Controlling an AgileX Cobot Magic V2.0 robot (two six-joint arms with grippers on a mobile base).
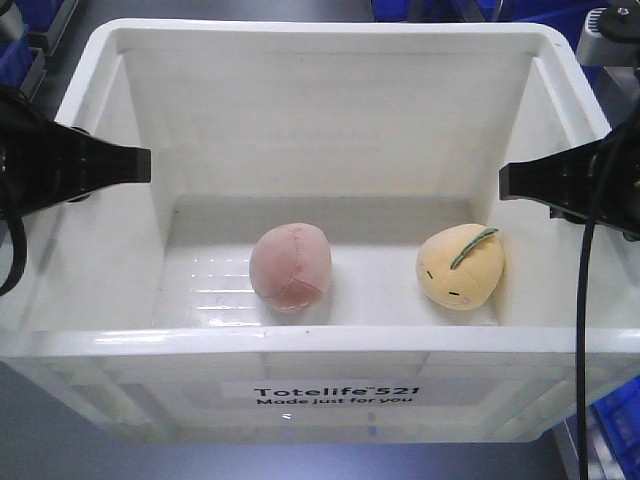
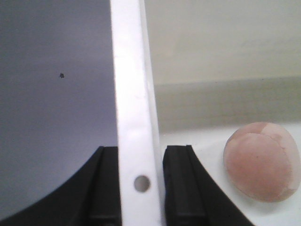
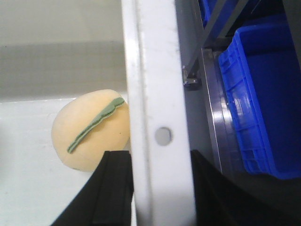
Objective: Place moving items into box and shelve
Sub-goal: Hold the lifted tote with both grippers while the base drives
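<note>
Only front view shows both: pink ball point(image 1: 290, 265), yellow fruit point(image 1: 460, 268) (in box point(image 1: 320, 342)).

white box point(image 1: 320, 343): upright, open | pink ball point(image 1: 290, 265): floor centre | yellow fruit point(image 1: 460, 267): floor right

A blue bin point(image 3: 263, 94) sits on a metal shelf frame point(image 3: 214, 108) at right; grey floor point(image 1: 40, 430) shows near left.

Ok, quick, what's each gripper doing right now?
Left gripper: shut on the box, clamping its left wall.
Right gripper: shut on the box's right wall.
</note>
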